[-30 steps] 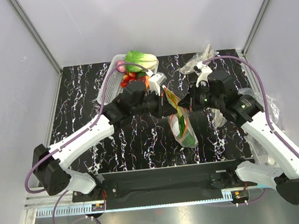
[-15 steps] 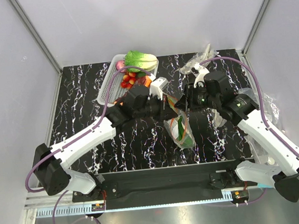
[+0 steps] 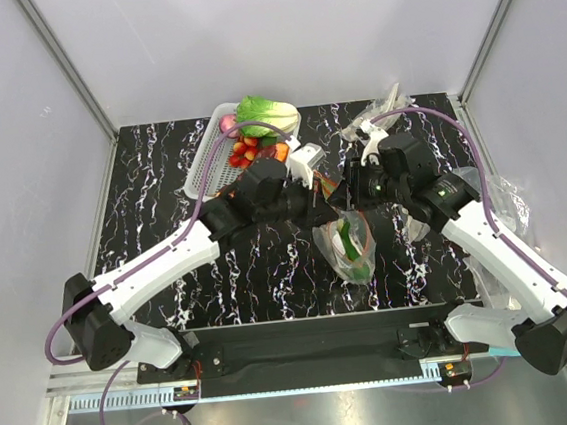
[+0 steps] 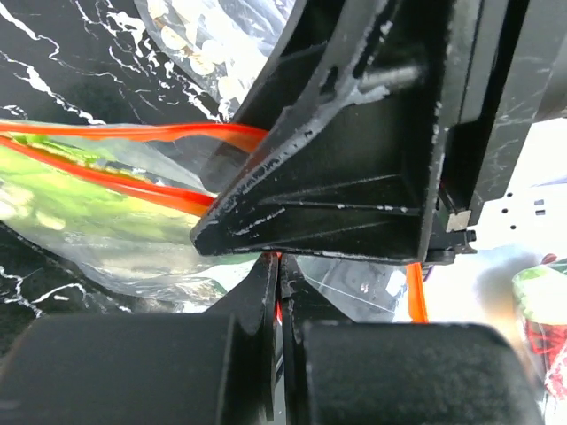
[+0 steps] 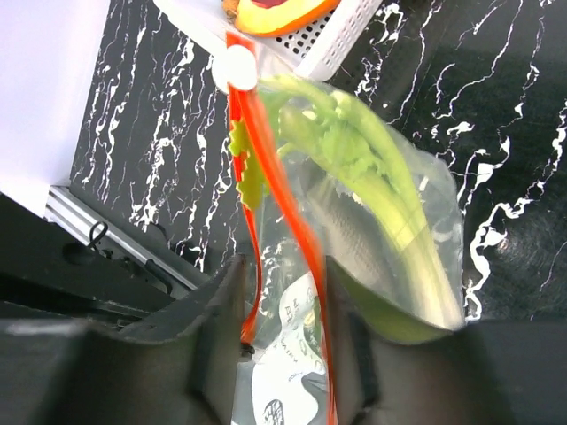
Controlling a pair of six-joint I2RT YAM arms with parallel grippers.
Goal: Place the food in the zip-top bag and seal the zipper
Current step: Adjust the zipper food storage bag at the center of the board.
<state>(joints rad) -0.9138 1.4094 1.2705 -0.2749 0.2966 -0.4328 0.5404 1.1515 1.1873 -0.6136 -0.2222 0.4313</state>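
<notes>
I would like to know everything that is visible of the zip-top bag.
The zip-top bag is a clear plastic pouch with a red-orange zipper along its mouth and a white printed patch. Green leek leaves show inside. It is held at the mouth above the black marbled table: the left gripper is pinched shut on it, and the zipper runs between the fingers of the right gripper. Its two tracks look apart.

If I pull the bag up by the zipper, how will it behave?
Probably floppy: the bag hangs wrinkled from its zipper, pinched in the left gripper. Likely to swing, with the leek weighing its lower end. The glossy film may slip.
</notes>
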